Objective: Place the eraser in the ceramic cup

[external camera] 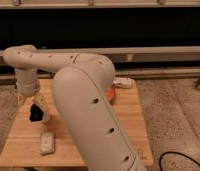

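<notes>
Surface: pale wooden table [128, 125], dark wall behind.
Gripper [37, 114]: low over table's left side; grip state unclear.
Nearby: pale speckled rectangular block [47, 143].

Wooden table [128, 125] carries speckled block [47, 143]; end effector [37, 114] above.

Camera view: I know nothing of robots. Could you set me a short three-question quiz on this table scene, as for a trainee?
1. True or false: the pale speckled block lies on the wooden table, near its front edge.
2. Over which part of the table is the gripper? A) the picture's left end B) the picture's right end C) the far right corner
3. Fill in: the dish partly hidden behind the arm is ____ in colour.
Key: 1 true; 2 A; 3 orange.
</notes>
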Robot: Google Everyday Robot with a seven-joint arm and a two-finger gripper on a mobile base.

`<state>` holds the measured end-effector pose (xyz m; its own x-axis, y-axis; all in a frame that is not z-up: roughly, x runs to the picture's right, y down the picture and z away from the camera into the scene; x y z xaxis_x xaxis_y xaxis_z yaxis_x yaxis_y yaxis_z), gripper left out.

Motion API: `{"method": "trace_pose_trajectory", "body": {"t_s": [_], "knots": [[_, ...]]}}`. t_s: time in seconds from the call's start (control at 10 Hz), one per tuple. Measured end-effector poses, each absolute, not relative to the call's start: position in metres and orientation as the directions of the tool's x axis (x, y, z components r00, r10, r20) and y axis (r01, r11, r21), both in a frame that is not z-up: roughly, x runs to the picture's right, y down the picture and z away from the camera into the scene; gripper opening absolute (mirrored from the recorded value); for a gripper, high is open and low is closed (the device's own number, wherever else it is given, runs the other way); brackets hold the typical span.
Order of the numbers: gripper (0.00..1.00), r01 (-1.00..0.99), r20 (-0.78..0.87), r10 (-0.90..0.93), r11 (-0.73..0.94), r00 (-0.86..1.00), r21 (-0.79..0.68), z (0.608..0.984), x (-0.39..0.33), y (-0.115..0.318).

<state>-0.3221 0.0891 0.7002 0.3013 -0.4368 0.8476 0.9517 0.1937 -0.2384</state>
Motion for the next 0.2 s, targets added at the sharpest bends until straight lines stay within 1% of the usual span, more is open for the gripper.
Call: {"method": "trace_pose_trajectory", "body": {"t_s": [0.2], "knots": [[0.80, 0.953, 0.848, -0.439, 0.191, 0.298, -0.236, 0.6990, -0.3217, 0.0910]]}}
